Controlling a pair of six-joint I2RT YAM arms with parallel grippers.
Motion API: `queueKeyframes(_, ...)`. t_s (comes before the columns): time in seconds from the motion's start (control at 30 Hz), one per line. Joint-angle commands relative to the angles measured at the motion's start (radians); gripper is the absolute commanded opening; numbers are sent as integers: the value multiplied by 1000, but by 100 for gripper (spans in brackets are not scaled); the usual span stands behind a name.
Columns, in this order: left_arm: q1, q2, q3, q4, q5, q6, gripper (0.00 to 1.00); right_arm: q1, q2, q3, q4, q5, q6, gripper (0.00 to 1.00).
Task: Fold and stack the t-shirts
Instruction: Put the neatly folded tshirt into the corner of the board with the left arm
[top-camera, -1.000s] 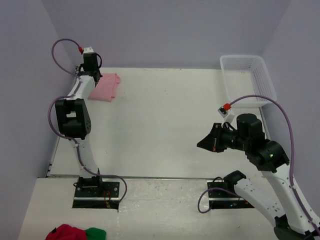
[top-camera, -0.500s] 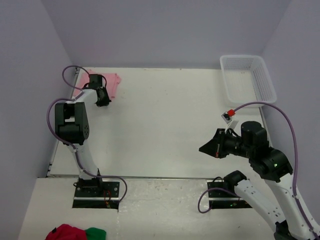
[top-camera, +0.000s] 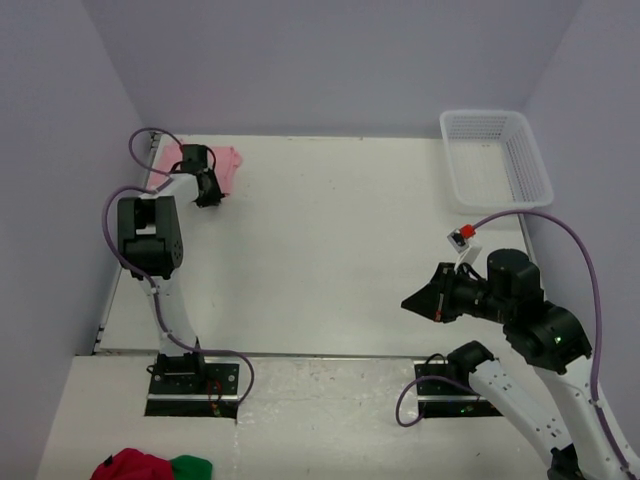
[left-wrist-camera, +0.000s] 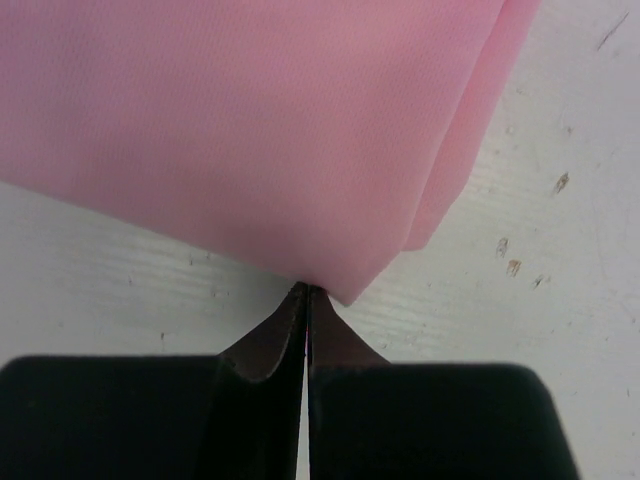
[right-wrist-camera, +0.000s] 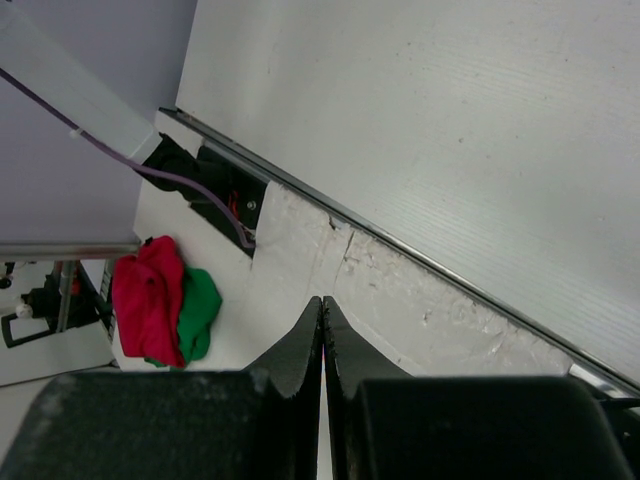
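Observation:
A folded light pink t-shirt (top-camera: 227, 165) lies at the table's far left corner. In the left wrist view it (left-wrist-camera: 260, 120) fills the upper part, with a folded corner pointing at the jaws. My left gripper (top-camera: 208, 194) is low at the shirt's near edge. Its jaws are shut, and the tips (left-wrist-camera: 306, 289) touch the shirt's edge with no cloth seen between them. My right gripper (top-camera: 409, 300) is shut and empty, held in the air above the table's near right part; in its wrist view (right-wrist-camera: 322, 301) it points down at the table's front edge.
A white mesh basket (top-camera: 495, 155) stands at the far right. A red and green bundle of cloth (top-camera: 150, 466) lies off the table at the front left, also in the right wrist view (right-wrist-camera: 160, 300). A metal rail (right-wrist-camera: 420, 255) runs along the table's front edge.
My left gripper has come down from above the shirt to its near edge. My right arm has drawn back slightly toward the front.

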Motion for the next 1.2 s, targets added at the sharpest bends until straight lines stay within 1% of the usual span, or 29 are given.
queueKeyframes(0.0, -2, 76, 51, -5, 7, -4, 0, 0, 0, 24, -22, 12, 17, 0)
queueKeyframes(0.23, 2, 151, 146, -23, -4, 6, 0, 0, 33, 21, -13, 25, 14, 0)
queueKeyframes(0.4, 15, 188, 185, -31, 1, 16, 0, 0, 53, 18, 3, 24, 15, 0)
queueKeyframes(0.7, 67, 228, 246, -51, 1, 34, 0, 2, 95, 12, 27, 24, 14, 0)
queueKeyframes(0.83, 71, 222, 243, -46, 7, 39, 0, 0, 115, 20, 35, 15, 14, 0)
queueKeyframes(1.0, 68, 203, 202, -28, 50, 39, 0, 0, 113, 21, 41, 7, 21, 0)
queueKeyframes(1.1, 53, 161, 132, -8, 117, 28, 0, 0, 99, -5, 55, -2, 34, 0)
queueKeyframes(1.17, 21, 121, 76, 32, 116, 17, 0, 0, 95, -17, 68, -14, 43, 0)
